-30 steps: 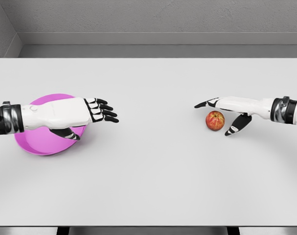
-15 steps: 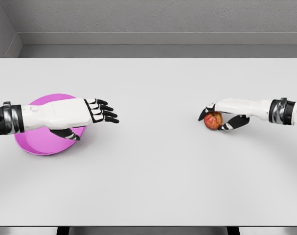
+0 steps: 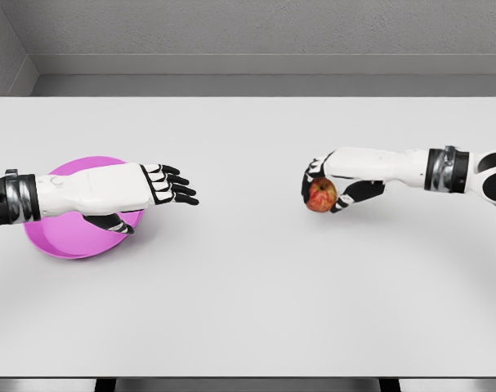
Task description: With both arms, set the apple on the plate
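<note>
Head view looks down on a broad, pale grey table (image 3: 248, 310) that runs back to a grey wall. From the picture's right comes the white right arm, and the right hand (image 3: 333, 184) has its dark-tipped fingers (image 3: 313, 173) curled around a small round red-and-yellow apple (image 3: 320, 194) — a firm grasp, with the thumb side wrapping under and the fingers over the top. The apple sits in that grip to the right of the table's middle; whether it touches the surface or hangs just clear of it cannot be told. On the far left lies a round, shallow magenta plate (image 3: 68, 237), well apart from the apple. The left hand (image 3: 154, 186) hovers over the plate's right part, palm down, its black-jointed fingers stretched out flat and relaxed, pointing toward the centre of the table and holding nothing — the forearm covers much of the plate's upper half.
</note>
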`<state>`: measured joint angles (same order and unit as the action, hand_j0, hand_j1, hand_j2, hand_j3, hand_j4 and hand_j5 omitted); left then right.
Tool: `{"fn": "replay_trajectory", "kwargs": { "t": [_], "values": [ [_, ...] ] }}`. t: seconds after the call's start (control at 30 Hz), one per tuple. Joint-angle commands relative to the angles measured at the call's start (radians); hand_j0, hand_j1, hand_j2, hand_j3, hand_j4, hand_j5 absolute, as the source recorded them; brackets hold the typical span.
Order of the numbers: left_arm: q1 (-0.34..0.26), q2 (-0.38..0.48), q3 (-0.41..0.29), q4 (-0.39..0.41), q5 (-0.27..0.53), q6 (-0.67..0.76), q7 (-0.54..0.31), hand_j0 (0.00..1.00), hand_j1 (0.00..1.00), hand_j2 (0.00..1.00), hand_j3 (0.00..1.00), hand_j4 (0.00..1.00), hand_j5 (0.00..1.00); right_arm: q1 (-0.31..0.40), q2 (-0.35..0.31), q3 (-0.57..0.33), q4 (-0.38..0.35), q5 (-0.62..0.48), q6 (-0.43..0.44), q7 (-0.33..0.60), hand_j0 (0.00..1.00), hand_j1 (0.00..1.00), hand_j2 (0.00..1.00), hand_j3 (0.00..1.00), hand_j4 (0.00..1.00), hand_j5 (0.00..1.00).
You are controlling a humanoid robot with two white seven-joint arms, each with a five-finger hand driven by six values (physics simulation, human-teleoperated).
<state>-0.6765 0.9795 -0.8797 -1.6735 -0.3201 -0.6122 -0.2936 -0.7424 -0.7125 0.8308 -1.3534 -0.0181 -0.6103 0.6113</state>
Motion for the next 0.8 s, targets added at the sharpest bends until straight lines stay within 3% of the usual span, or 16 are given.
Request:
{"fn": "replay_trajectory", "kwargs": {
  "t": [0.0, 0.17, 0.3, 0.33, 0.37, 0.53, 0.57, 0.67, 0.73, 0.77],
  "values": [
    [0.0, 0.001, 0.001, 0.0, 0.006, 0.001, 0.001, 1.0, 1.0, 1.0, 1.0, 1.0, 1.0, -0.003, 0.065, 0.027, -0.018, -0.013, -0.001, 0.0, 0.45, 0.45, 0.45, 0.45, 0.45, 0.45],
    [0.0, 0.001, 0.001, 0.0, 0.006, 0.001, 0.001, 1.0, 1.0, 1.0, 1.0, 1.0, 1.0, -0.014, 0.13, 0.047, -0.004, -0.011, 0.03, 0.0, 0.45, 0.45, 0.45, 0.45, 0.45, 0.45],
    [0.0, 0.001, 0.001, 0.0, 0.006, 0.001, 0.001, 1.0, 1.0, 1.0, 1.0, 1.0, 1.0, -0.02, 0.14, 0.054, -0.004, -0.01, 0.04, 0.0, 0.46, 0.46, 0.46, 0.46, 0.46, 0.46],
    [0.0, 0.001, 0.001, 0.0, 0.007, 0.001, 0.001, 1.0, 1.0, 1.0, 1.0, 1.0, 1.0, -0.02, 0.139, 0.054, -0.006, -0.01, 0.037, 0.0, 0.58, 0.58, 0.58, 0.58, 0.58, 0.58],
    [0.0, 0.001, 0.001, 0.0, 0.006, 0.001, 0.001, 1.0, 1.0, 1.0, 1.0, 1.0, 1.0, -0.022, 0.137, 0.048, -0.004, -0.003, 0.044, 0.0, 0.97, 0.97, 0.97, 0.97, 0.97, 0.97],
    [0.0, -0.001, 0.001, 0.0, 0.007, 0.001, 0.001, 1.0, 1.0, 1.0, 1.0, 1.0, 1.0, -0.018, 0.128, 0.037, 0.002, 0.001, 0.037, 0.0, 1.0, 1.0, 1.0, 1.0, 1.0, 1.0],
    [0.0, -0.001, 0.001, 0.0, 0.006, 0.001, 0.001, 1.0, 1.0, 1.0, 1.0, 1.0, 1.0, -0.017, 0.127, 0.013, 0.017, 0.001, 0.027, 0.0, 1.0, 1.0, 1.0, 1.0, 1.0, 1.0],
    [-0.002, -0.002, 0.001, 0.0, 0.007, 0.001, -0.001, 1.0, 1.0, 1.0, 1.0, 1.0, 1.0, 0.04, 0.03, -0.237, 0.085, -0.003, -0.001, 0.0, 1.0, 1.0, 1.0, 1.0, 1.0, 1.0],
    [-0.026, -0.027, -0.008, 0.006, 0.006, 0.001, -0.002, 1.0, 1.0, 1.0, 1.0, 1.0, 1.0, 0.083, -0.008, -0.41, 0.14, -0.005, -0.001, 0.0, 1.0, 1.0, 1.0, 1.0, 1.0, 1.0],
    [-0.061, -0.05, -0.027, 0.008, 0.004, 0.001, -0.015, 1.0, 1.0, 1.0, 1.0, 1.0, 1.0, 0.104, -0.01, -0.452, 0.14, -0.005, -0.001, 0.0, 1.0, 1.0, 1.0, 1.0, 1.0, 1.0]
  ]
}}
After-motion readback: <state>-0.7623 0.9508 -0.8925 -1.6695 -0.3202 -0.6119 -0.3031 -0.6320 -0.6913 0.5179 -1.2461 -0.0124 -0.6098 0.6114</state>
